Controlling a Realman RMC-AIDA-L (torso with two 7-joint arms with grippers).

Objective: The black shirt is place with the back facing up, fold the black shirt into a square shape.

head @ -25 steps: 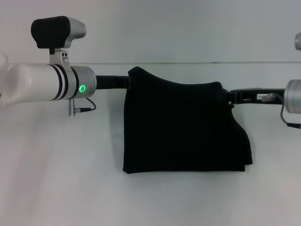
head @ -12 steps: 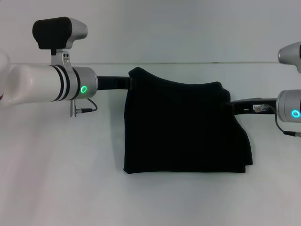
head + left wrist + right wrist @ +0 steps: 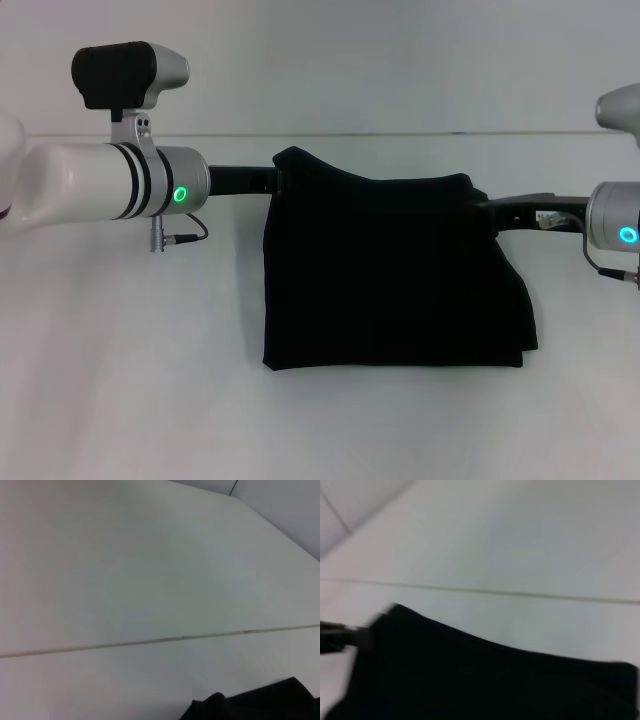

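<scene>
Still both hands at the folded black shirt (image 3: 390,275) far corners, left hand slightly higher, grips indiscernible.

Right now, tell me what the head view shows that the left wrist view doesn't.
Only the head view shows the whole folded black shirt, with the left gripper and right gripper at its far corners. Only the left wrist view shows the table's far corner. Both show the white table and its seam.
</scene>
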